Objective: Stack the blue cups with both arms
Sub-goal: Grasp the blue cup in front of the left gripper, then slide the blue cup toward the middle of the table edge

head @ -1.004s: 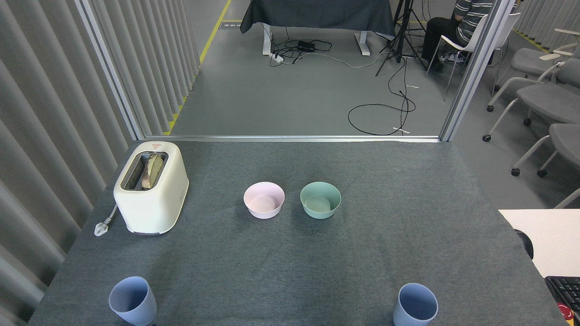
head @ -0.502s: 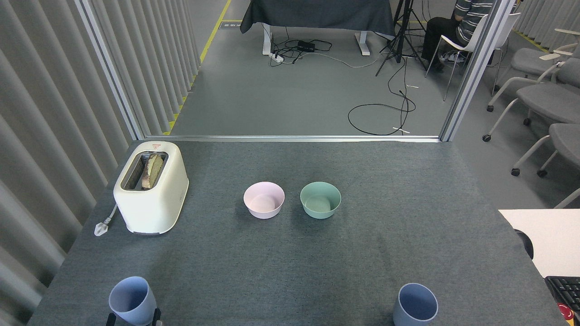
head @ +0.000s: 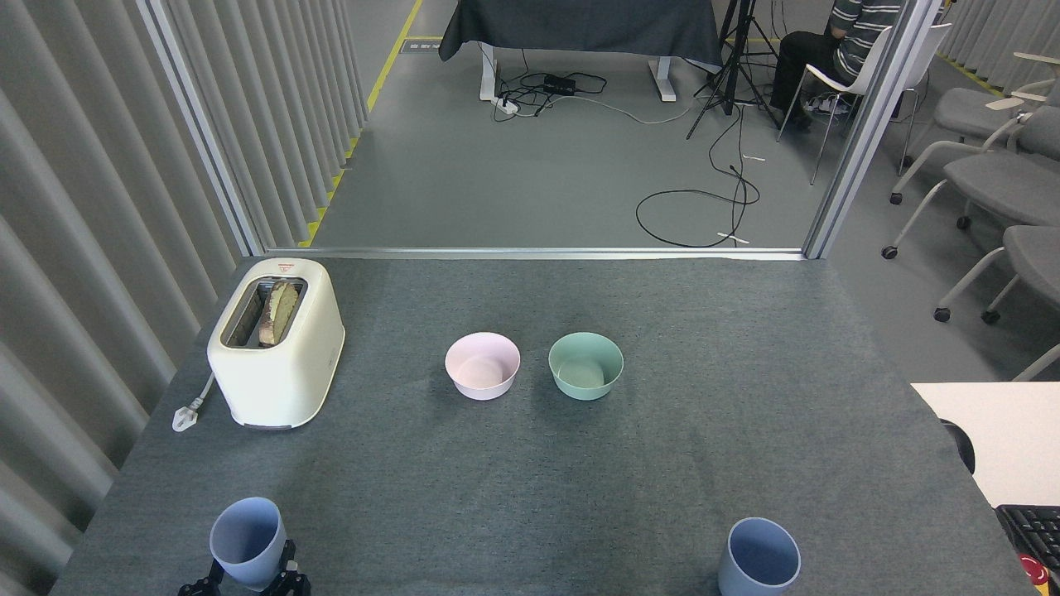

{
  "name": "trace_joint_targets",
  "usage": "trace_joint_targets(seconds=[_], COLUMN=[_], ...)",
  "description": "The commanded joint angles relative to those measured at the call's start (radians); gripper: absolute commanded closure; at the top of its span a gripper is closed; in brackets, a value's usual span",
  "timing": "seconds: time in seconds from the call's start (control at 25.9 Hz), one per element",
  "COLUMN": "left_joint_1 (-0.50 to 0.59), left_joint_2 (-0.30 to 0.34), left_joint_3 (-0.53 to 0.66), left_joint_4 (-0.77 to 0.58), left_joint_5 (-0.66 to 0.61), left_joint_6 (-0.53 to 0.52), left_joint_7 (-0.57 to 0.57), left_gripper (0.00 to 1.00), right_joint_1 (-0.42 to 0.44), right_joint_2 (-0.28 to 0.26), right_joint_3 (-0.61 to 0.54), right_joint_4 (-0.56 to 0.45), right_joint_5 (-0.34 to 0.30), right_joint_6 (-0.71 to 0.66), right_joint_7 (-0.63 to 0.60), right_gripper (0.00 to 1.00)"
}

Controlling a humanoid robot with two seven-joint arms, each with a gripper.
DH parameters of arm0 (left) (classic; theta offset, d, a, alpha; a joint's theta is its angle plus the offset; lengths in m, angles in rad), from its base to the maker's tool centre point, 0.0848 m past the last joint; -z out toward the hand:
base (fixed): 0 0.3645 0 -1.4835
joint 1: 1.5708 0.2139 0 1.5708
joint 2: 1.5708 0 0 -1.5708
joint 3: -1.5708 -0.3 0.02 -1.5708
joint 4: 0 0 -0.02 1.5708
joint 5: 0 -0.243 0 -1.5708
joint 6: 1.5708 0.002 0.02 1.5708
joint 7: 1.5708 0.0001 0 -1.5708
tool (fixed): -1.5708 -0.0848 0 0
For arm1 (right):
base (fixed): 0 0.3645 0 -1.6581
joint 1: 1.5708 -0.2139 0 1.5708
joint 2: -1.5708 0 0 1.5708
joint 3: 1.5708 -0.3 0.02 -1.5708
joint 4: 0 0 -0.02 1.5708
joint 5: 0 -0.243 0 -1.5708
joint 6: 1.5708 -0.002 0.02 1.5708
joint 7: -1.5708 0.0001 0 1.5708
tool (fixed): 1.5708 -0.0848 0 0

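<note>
The left gripper (head: 248, 579) has moved in level, apparently clamped around the left cup (head: 247, 541), nudging it rightward; stacking begins.

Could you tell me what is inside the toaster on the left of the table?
A browned slice of bread stands in the slot of the cream toaster, top edge showing. Its lower part is hidden by the toaster's body.

left hand (head: 248, 581) fingers astride cup base, low edge | right hand unseen
</note>
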Motion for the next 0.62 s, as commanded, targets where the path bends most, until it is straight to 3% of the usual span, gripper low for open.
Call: trace_joint_targets(seconds=[0.0, 0.15, 0.31, 0.42, 0.58], left_joint_1=[0.003, 0.029, 0.065, 0.036, -0.052], left_joint_2=[0.002, -0.005, -0.007, -0.028, -0.114], left_joint_3=[0.000, -0.009, -0.204, -0.293, -0.330], left_joint_4=[-0.005, -0.121, -0.256, -0.220, -0.072], left_joint_5=[0.000, 0.003, -0.009, -0.061, -0.196], left_joint_6=[-0.010, -0.027, -0.033, -0.033, -0.028], left_joint_7=[-0.002, -0.002, -0.002, -0.002, -0.002], left_gripper=[0.48, 0.50, 0.50, 0.50, 0.50], right_joint_1=[0.000, 0.000, 0.000, -0.001, 0.000], right_joint_2=[0.002, 0.000, 0.002, 0.002, 0.002], right_joint_3=[0.002, 0.002, 0.006, 0.008, 0.006], right_joint_4=[0.000, 0.000, 0.000, 0.000, 0.000], right_joint_5=[0.001, 0.001, 0.001, 0.003, 0.004], right_joint_6=[0.000, 0.000, 0.000, 0.001, 0.004], right_joint_7=[0.000, 0.000, 0.000, 0.000, 0.000], right_gripper=[0.00, 0.00, 0.00, 0.00, 0.00])
